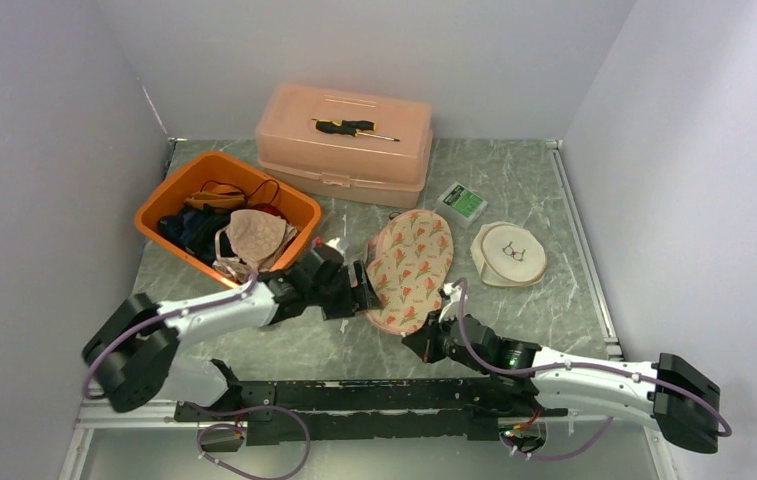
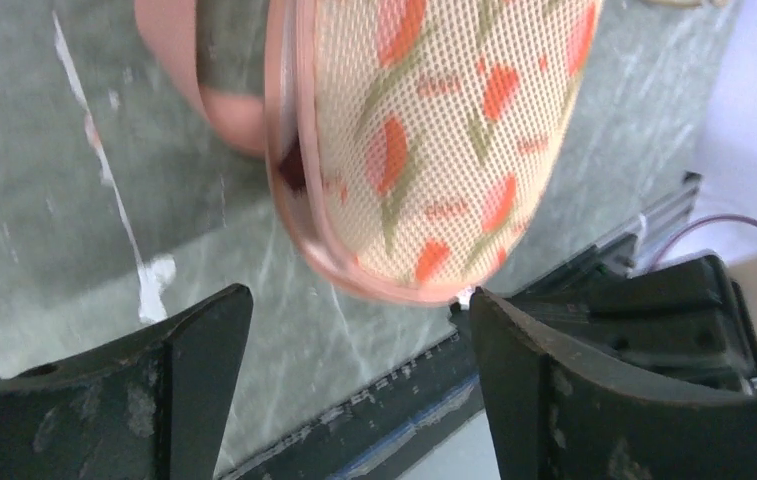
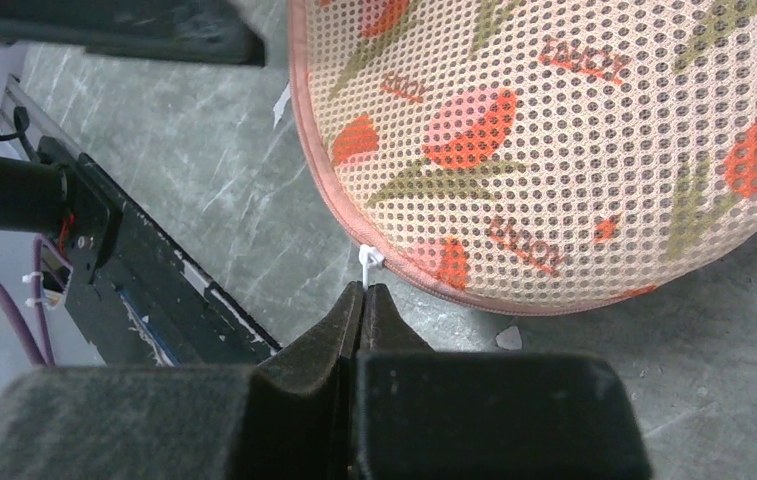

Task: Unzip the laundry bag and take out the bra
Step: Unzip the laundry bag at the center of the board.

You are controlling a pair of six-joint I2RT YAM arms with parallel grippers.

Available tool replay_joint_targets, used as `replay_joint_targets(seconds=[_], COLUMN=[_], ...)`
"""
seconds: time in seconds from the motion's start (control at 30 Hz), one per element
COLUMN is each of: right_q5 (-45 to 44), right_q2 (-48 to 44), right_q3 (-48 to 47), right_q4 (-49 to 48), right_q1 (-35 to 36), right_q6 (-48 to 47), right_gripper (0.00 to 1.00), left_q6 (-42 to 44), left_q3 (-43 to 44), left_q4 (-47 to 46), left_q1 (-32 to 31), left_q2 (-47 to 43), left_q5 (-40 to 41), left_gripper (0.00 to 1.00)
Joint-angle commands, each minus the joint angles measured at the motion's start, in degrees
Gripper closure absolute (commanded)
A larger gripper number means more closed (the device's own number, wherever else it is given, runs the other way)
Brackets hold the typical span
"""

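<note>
Right now the left gripper [image 2: 359, 300] is standing wide open with nothing between its fingers, and the one laundry bag [image 1: 411, 270] is lying just ahead of it on the table [image 1: 514, 180]. The right gripper [image 3: 364, 295] is pressing fully shut, its tips touching a small white tab [image 3: 368, 260] on the bag's near seam; whether it is pinching that tab is unclear. Behind and to the left of the left gripper, one orange basket [image 1: 176, 186] of clothes is sitting. Farther off, one pink box [image 1: 344, 145] is carrying two screwdrivers [image 1: 354, 127]. Beyond the right gripper, past the bag, one green packet [image 1: 464, 202] and one round cream pouch [image 1: 509, 253] are lying.
</note>
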State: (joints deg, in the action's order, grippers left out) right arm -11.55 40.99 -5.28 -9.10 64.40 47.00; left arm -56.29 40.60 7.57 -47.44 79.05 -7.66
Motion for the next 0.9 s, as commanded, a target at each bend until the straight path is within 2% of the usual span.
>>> replay_joint_targets(seconds=[0.0, 0.1, 0.2, 0.4, 0.73, 0.87], right_q5=[-1.13, -0.24, 0.78, 2.45, 6.68, 6.92], right_q2=[3.34, 6.67, 9.39, 11.99, 10.52, 10.38], right_q3=[-2.09, -4.06, -6.12, -9.06, -8.99, -8.73], right_q4=[-6.72, -8.04, -9.08, -8.87, -9.17, -9.65], right_q1=[0.31, 0.37, 0.32, 0.3, 0.33, 0.4], right_q6=[-0.76, -1.27, -1.45, -2.56, -4.29, -4.29], right_gripper=[1.0, 1.0, 1.0, 1.0, 1.0, 1.0], left_q6=[-14.05, -23.28, -28.23, -29.51, -31.08, -31.27], left_q3=[-6.26, -10.65, -10.56, -5.59, -4.03, -2.8], left_q4=[-1.04, -5.28, -7.21, -7.98, -3.6, -2.01], left_q1=[-3.86, -9.0, -11.49, -11.62, -11.33, -11.0], left_q2=[-8.95, -11.34, -9.43, -2.75, -4.43, -2.28], left_q5=[2.45, 6.51, 7.57, 9.67, 16.72, 15.79], left_gripper=[0.14, 0.13, 0.12, 0.12, 0.13, 0.21])
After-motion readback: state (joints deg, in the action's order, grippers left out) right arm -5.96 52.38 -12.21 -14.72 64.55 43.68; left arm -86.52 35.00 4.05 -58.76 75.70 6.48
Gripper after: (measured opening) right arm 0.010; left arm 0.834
